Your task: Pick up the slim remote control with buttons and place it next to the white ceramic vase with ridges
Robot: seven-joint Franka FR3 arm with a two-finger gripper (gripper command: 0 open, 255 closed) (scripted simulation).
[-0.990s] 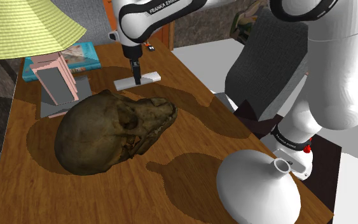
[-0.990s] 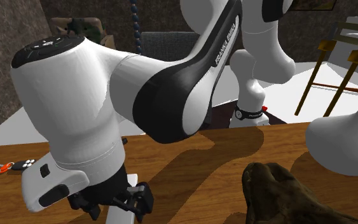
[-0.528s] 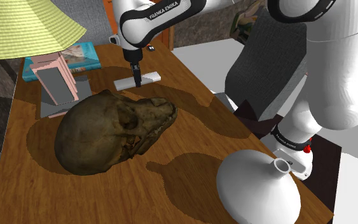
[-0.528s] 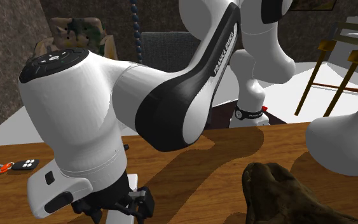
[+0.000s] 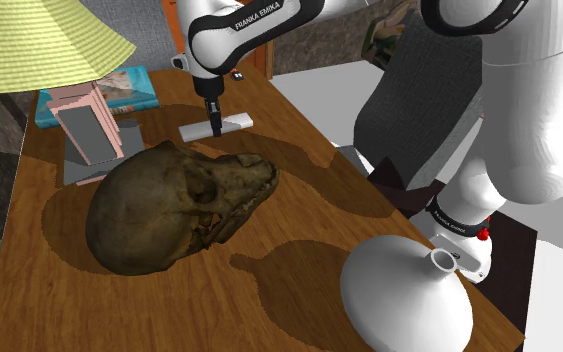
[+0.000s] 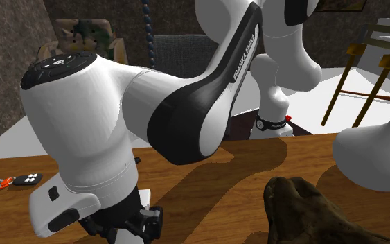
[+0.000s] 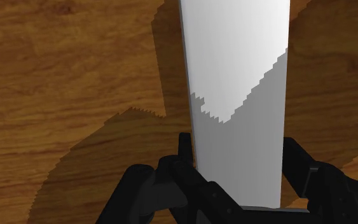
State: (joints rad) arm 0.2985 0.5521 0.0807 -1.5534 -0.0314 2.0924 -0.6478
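Observation:
The remote control [image 5: 233,123] is a plain pale grey slab, no buttons drawn, lying flat on the wooden table [image 5: 299,210] near its far end. My gripper [image 5: 213,128] stands upright over the slab's middle. In the wrist view its two black fingers press against the long sides of the remote control [image 7: 234,63], so the gripper [image 7: 236,153] is shut on it while it still rests on the wood. The white vase [image 5: 404,295], squat with a narrow neck, stands at the table's near end in the shoulder view, far from the gripper. The vase [image 6: 377,156] sits at the second exterior view's right.
A large dark brown skull [image 5: 174,205] lies between the remote and the vase. A lamp with a yellow-green shade [image 5: 29,40] and pink base [image 5: 89,125] stands beside a teal book [image 5: 129,88]. Keys with a black fob [image 6: 16,181] lie on the table. The table's edge runs close by.
The hand sank slightly toward the table a second ago, then stayed put. The fingers have since closed in from wide apart onto the remote's sides.

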